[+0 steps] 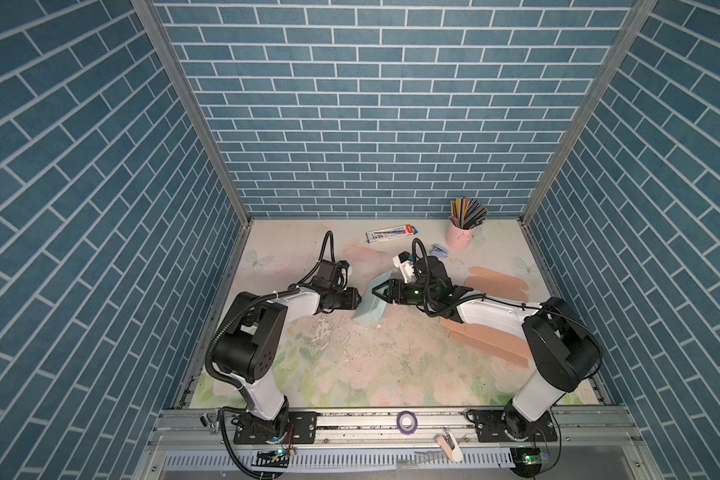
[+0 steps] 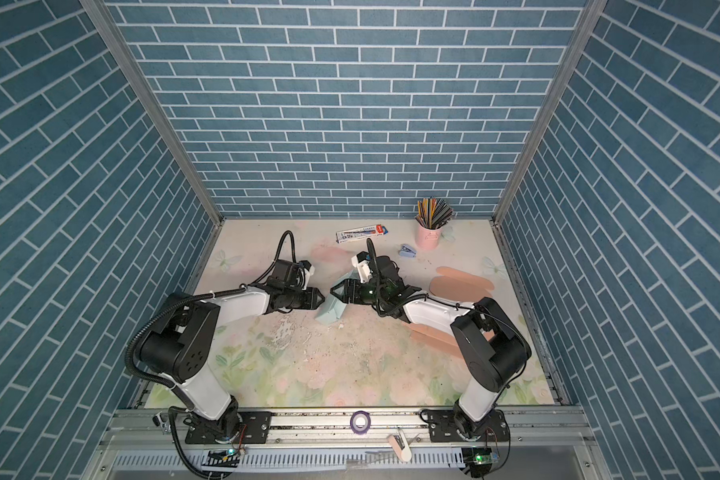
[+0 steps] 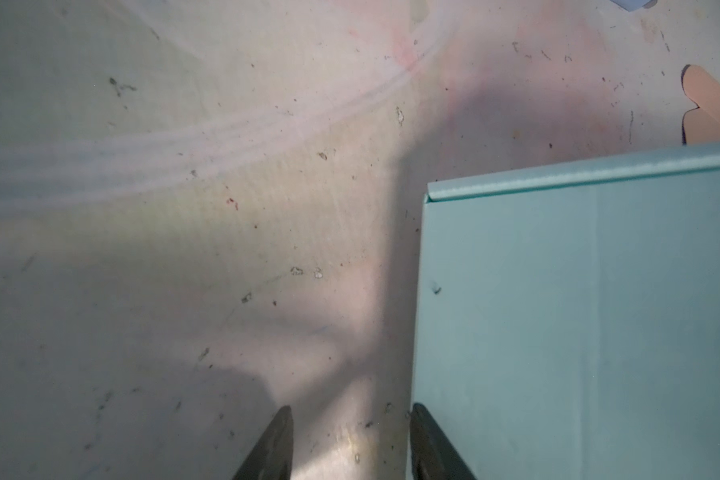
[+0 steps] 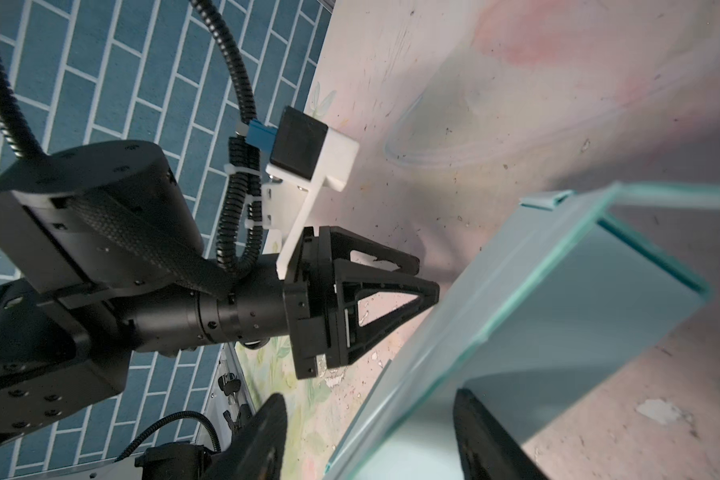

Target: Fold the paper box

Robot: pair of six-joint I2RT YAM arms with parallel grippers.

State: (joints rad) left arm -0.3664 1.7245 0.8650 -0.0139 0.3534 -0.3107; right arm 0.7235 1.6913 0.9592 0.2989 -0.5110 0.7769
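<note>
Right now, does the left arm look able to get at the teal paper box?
Probably yes: the left end effector stands partly open right beside the paper box, nothing in between. The right end effector straddles a box wall but leaves that side free.

Left end effector (image 3: pixel 352 415) — right end effector (image 4: pixel 371 399) — parted.
</note>
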